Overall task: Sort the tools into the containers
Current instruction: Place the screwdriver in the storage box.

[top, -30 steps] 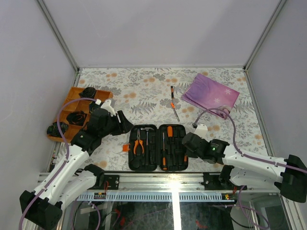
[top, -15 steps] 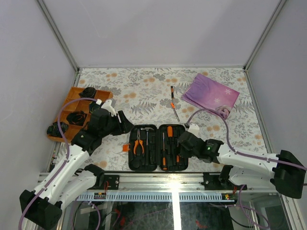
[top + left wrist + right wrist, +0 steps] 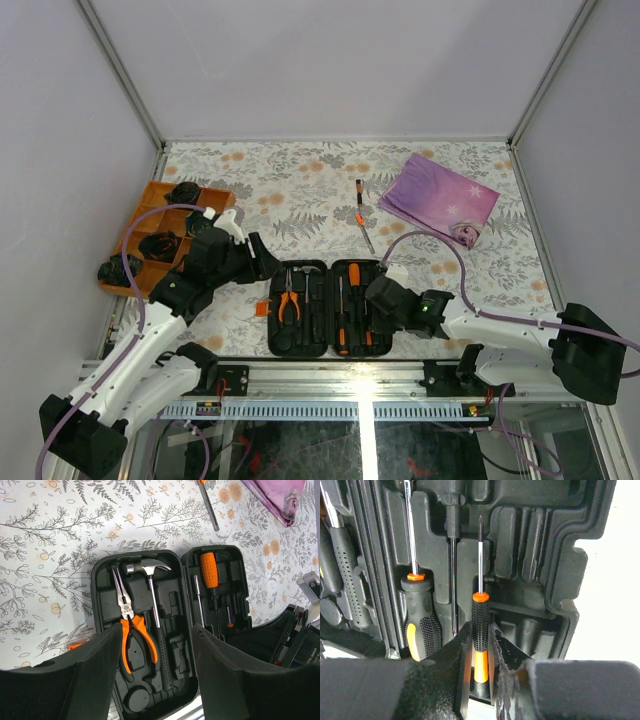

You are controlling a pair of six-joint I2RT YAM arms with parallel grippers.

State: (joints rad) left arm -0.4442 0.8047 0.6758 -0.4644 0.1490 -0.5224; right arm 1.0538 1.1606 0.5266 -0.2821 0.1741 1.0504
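Right claw [image 3: 480,652] pinches a slim black-and-orange screwdriver [image 3: 480,622] over the black moulded case [image 3: 560,580] — left claw [image 3: 156,640] gapes wide, empty.

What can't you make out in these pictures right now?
1. Right wrist view: butt of the held screwdriver, hidden inside the right gripper.
2. Top view: that gripper's tips, covered by its own body.
3. Left wrist view: near edge of the case, behind the left gripper.
4. Top view: tip type of the loose screwdriver, too small.
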